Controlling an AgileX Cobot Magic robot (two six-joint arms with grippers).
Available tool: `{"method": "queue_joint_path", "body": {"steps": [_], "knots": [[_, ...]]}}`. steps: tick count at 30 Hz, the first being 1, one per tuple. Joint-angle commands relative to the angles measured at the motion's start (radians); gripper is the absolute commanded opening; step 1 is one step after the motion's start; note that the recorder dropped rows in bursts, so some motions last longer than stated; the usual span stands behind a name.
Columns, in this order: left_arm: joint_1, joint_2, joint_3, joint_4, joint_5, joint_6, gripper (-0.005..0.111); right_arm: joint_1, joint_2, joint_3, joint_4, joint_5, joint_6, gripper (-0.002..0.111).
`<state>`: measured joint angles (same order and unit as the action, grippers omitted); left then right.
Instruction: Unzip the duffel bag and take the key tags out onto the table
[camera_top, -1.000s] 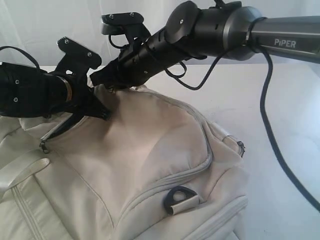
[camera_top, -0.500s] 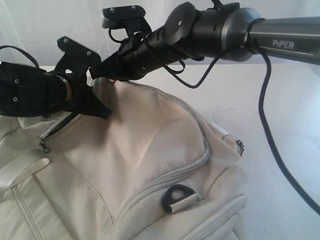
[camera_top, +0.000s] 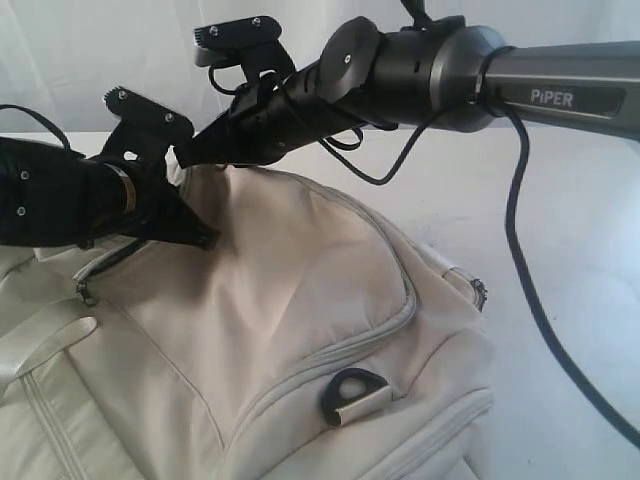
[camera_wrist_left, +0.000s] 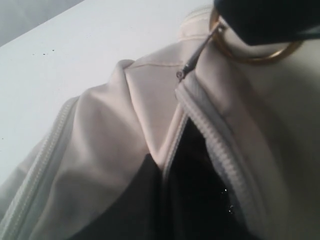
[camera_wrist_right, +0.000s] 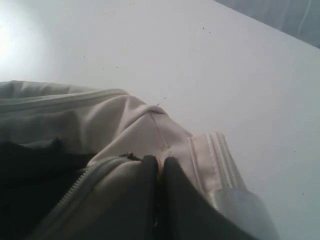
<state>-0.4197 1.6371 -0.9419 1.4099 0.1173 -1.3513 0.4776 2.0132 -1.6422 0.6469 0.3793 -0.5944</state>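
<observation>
One bag (camera_top: 300, 300) lies on the one table (camera_top: 560, 250), filling the near left of it. Two arms work at the bag's far left top, one gripper each.

The right gripper (camera_top: 185, 155) reaches across from the right. Its jaws are pressed together on the brass ring of the zip pull, and the cream bag cloth stands up in a peak under the tip. The left gripper (camera_top: 200, 237) comes in from the left, just below and nearer. Its tip is at the mouth of the top zip and it is closed, but what it holds, if anything, I cannot tell.

The exterior view alone shows the whole layout: one pale strap (camera_top: 45, 345) at the near left, one dark loop (camera_top: 355, 393) on the near front and one black cable (camera_top: 520, 260) hanging from the right arm.

The left wrist view alone shows the zip parted, with dark lining (camera_wrist_left: 195, 190) in the gap. A thin metal pull (camera_wrist_left: 192, 60) runs from the zip's end towards a brass ring (camera_wrist_left: 250, 55). What is inside is too dark to tell.

The right wrist view alone shows the two dark fingers meeting on the brass ring, with bare table beyond.
</observation>
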Motion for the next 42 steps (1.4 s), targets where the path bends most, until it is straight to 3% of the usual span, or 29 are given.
{"method": "queue_joint_path", "body": {"steps": [1, 15, 29, 37, 42], "knots": [[-0.001, 0.002, 0.034, 0.003, 0.029, 0.024, 0.0, -0.02, -0.016, -0.008, 0.032, -0.2, 0.023, 0.0], [-0.001, 0.002, 0.036, 0.001, -0.031, 0.024, 0.0, -0.02, -0.022, -0.013, 0.034, -0.312, 0.009, 0.0], [-0.001, 0.002, 0.127, 0.001, -0.089, 0.017, 0.0, -0.02, -0.055, -0.013, 0.033, -0.455, 0.014, 0.0], [-0.001, 0.002, 0.212, -0.004, -0.132, -0.01, 0.0, -0.02, -0.094, -0.013, 0.03, -0.454, -0.003, 0.0], [-0.001, -0.023, 0.279, -0.005, -0.099, -0.014, 0.0, -0.022, -0.147, -0.009, 0.029, -0.379, -0.135, 0.0]]}}
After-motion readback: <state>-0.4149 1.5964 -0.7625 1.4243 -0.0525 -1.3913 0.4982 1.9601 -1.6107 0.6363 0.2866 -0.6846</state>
